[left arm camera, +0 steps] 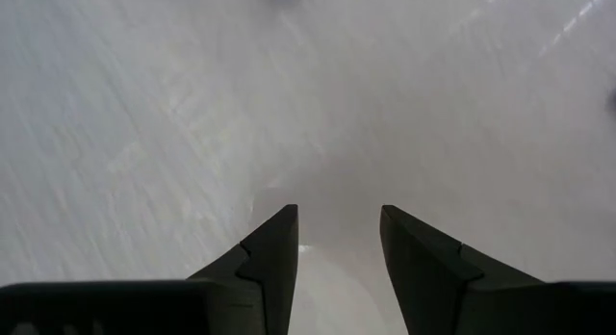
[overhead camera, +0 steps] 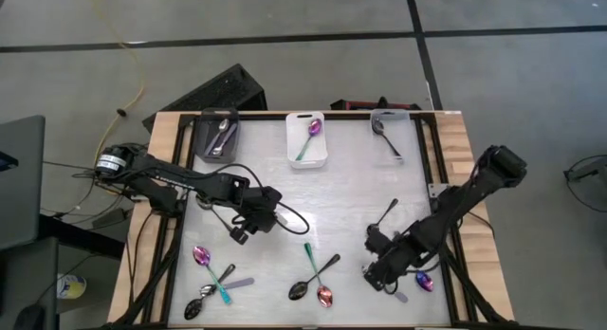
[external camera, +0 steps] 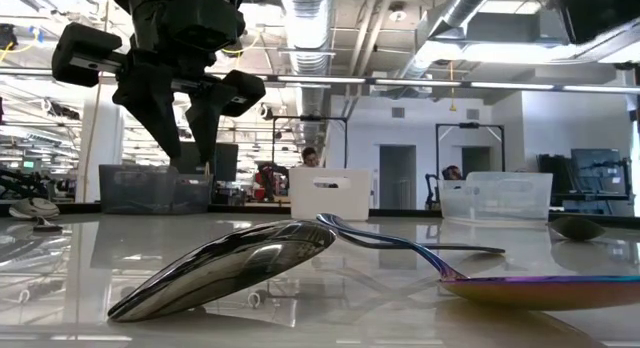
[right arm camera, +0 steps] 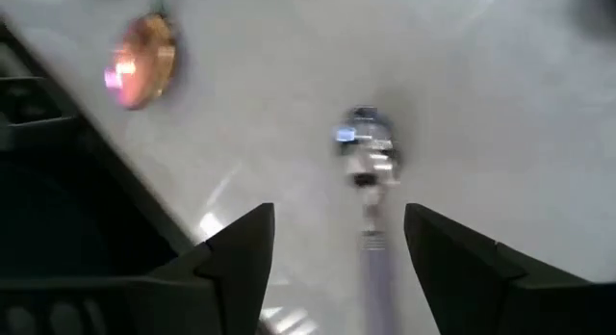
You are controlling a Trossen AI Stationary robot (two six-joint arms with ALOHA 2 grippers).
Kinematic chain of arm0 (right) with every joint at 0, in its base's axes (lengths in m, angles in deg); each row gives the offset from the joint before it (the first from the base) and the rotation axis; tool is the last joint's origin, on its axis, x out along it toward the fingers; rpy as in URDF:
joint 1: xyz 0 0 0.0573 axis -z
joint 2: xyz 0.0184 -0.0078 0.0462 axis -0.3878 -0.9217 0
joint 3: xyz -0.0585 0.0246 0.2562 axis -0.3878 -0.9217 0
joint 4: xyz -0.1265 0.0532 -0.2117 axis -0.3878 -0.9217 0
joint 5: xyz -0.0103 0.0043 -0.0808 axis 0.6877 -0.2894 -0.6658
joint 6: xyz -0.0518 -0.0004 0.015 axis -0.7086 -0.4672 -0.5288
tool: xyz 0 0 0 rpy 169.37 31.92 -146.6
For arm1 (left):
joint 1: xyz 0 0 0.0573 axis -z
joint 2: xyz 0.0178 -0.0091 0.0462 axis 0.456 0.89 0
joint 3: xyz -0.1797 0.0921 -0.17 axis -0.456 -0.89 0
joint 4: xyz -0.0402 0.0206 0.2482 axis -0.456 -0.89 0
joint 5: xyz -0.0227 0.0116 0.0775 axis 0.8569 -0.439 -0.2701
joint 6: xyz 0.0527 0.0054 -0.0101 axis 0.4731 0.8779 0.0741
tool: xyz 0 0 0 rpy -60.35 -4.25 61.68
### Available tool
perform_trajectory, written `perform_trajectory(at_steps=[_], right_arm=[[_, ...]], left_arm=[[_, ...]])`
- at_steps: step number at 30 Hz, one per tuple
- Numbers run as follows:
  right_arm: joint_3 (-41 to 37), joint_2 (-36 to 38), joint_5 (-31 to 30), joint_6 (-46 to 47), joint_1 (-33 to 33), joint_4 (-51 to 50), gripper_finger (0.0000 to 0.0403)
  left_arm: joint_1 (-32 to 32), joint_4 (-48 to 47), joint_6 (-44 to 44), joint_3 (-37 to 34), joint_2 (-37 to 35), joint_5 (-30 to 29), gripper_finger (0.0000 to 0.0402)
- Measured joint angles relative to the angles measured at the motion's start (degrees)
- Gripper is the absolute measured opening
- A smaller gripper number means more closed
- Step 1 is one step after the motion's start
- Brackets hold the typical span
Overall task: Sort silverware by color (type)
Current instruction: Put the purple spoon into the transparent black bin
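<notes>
Spoons lie flat on the white table. A cluster of an iridescent [overhead camera: 201,257], a silver [overhead camera: 237,284] and a black spoon [overhead camera: 197,303] is at the near left. A black [overhead camera: 315,277] and an iridescent spoon [overhead camera: 323,294] lie crossed at the near middle, and also show in the low view [external camera: 230,273] [external camera: 540,288]. My right gripper [overhead camera: 381,271] is open near the near right; its fingers [right arm camera: 339,219] stand on either side of a silver spoon's handle [right arm camera: 372,241]. An iridescent spoon [overhead camera: 424,283] lies beside it. My left gripper [overhead camera: 258,219] is open [left arm camera: 339,219] over bare table.
Three bins stand along the far edge: a dark one [overhead camera: 216,136] with silver spoons, a white one [overhead camera: 305,140] with an iridescent spoon, a clear one [overhead camera: 389,131] with a black spoon. Another black spoon [overhead camera: 384,216] lies just behind my right gripper.
</notes>
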Motion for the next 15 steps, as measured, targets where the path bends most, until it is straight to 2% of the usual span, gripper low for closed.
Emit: perform_trajectory(at_steps=[7,15], right_arm=[[11.2,-8.0,-0.2,-1.0,-0.8,-10.0,0.0255],[17.6,-15.2,-0.2,-5.0,-1.7,-16.3,0.0255]], left_arm=[[-0.1,0.2,0.1,0.0,0.0,0.0,0.0134],[-0.1,0.3,-2.7,0.0,0.0,0.0,0.0134]])
